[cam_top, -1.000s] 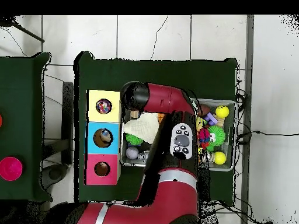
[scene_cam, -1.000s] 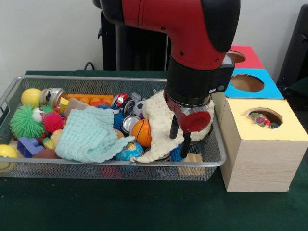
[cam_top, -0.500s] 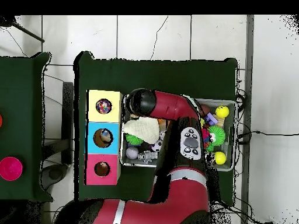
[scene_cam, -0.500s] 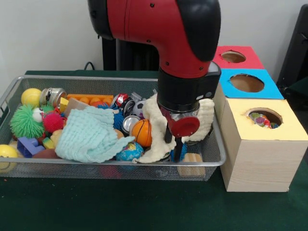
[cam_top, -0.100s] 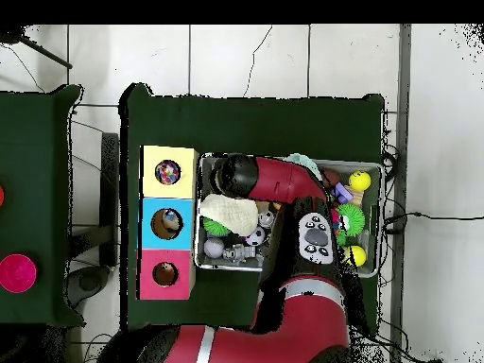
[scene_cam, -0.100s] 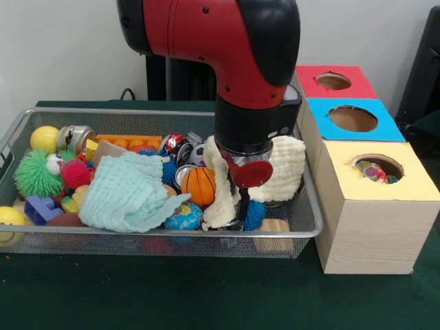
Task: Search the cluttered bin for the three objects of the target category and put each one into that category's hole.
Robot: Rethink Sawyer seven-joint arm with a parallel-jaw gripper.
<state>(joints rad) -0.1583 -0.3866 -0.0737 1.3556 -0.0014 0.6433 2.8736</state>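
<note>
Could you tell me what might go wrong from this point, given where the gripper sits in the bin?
The gripper is down among the clutter against the cream cloth, so it may snag or drag the cloth rather than a target. The arm hides much of the wire bin from overhead, so targets may go unseen. The basketball beside it could get pushed aside.

You're looking at a robotics lab: a red and black arm (scene_cam, -0.100s: 234, 62) works over a green-clothed table (scene_cam, -0.100s: 206, 295), with a wire bin (scene_cam, -0.100s: 302, 230) of toys beside 3 colour-topped sorting boxes (scene_cam, -0.100s: 371, 206), on a tiled floor (cam_top, -0.100s: 284, 57).
</note>
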